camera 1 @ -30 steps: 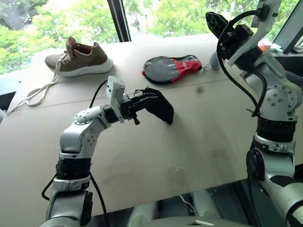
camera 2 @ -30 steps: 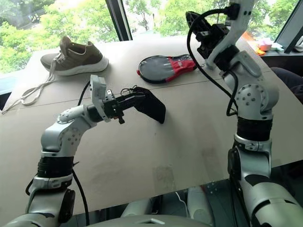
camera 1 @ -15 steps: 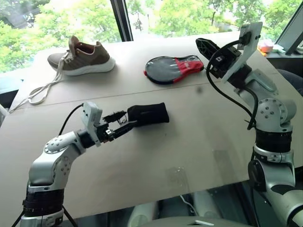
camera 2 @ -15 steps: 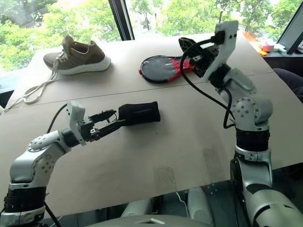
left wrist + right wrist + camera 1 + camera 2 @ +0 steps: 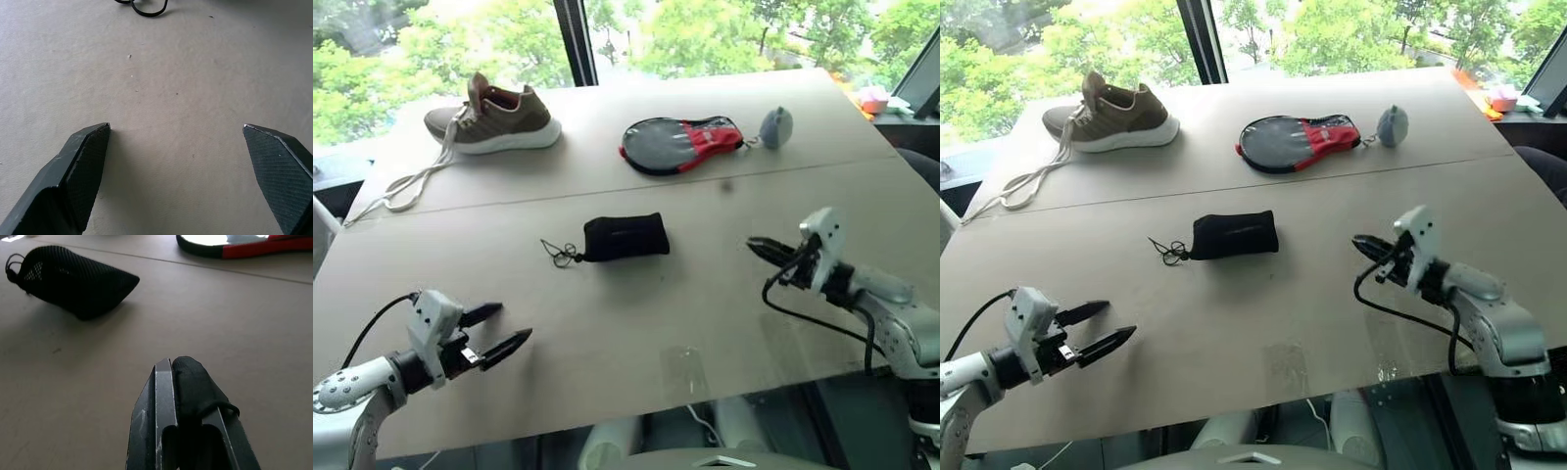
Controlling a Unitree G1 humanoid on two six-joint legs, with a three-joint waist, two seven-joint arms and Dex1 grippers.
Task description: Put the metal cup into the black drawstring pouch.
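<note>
**Pouch lies full-looking mid-table, both grippers off it**

Your black drawstring pouch (image 5: 626, 236) lies flat on the table (image 5: 724, 323), plump and rounded, its long axis running across the table, side to side between your two arms. The drawstring cord (image 5: 560, 254) trails off the end toward your left arm, so the mouth looks to be on that side. You see no metal cup anywhere on the tabletop; judging by the bulge, it is probably already inside the pouch, though the fabric hides it and you cannot confirm.

From your left gripper (image 5: 494, 330), the pouch sits ahead and to the right, well apart. Its fingers stand wide apart with nothing between them; the left wrist view gives bare table and just a loop of the cord at the far edge.

From your right gripper (image 5: 760, 248), the pouch sits ahead and to the left, with its closed end toward you. The fingers are pressed together, empty. This gripper looks the nearer of the two.

Judgement: if anything is left, it is cinching the cord, and that end faces your left arm.

Beyond the pouch: a paddle case (image 5: 680, 143) with a grey ball (image 5: 775, 126) just beside it, and a shoe (image 5: 494, 116) off to the far left.
</note>
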